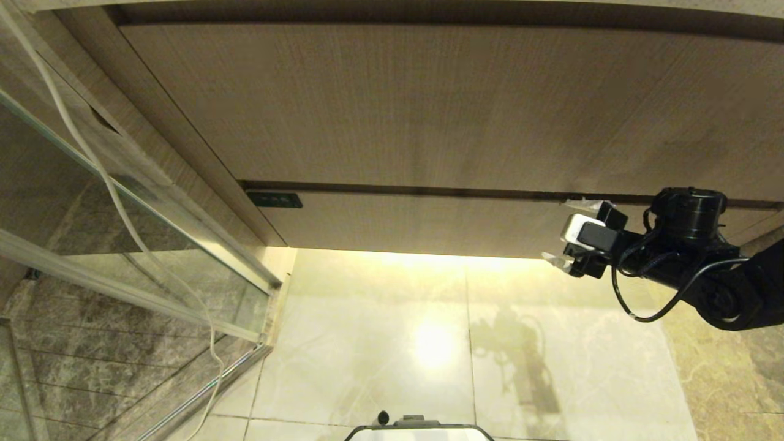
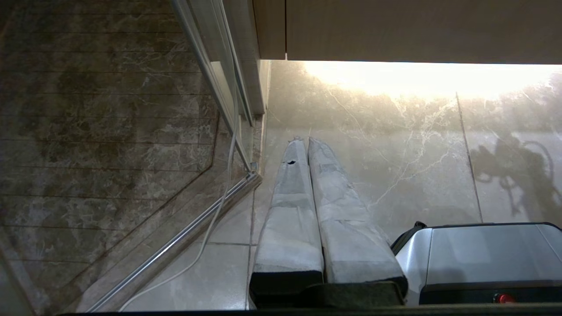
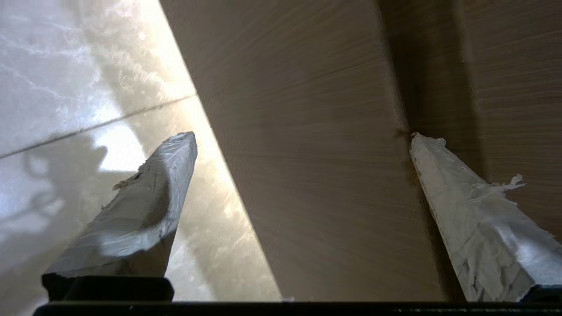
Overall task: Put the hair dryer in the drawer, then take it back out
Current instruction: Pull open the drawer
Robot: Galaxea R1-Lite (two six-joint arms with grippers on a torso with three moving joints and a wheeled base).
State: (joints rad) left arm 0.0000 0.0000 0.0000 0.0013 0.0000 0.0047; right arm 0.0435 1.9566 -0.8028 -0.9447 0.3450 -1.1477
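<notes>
Drawer (image 1: 429, 223) closed, small dark unreadable label (image 1: 274, 199) at left; right claw (image 1: 569, 233) wide open astride its front.

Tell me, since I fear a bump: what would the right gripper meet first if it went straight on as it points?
Probably the drawer: the right gripper, fingers open, straddles its closed front. How near it is I cannot tell.
</notes>
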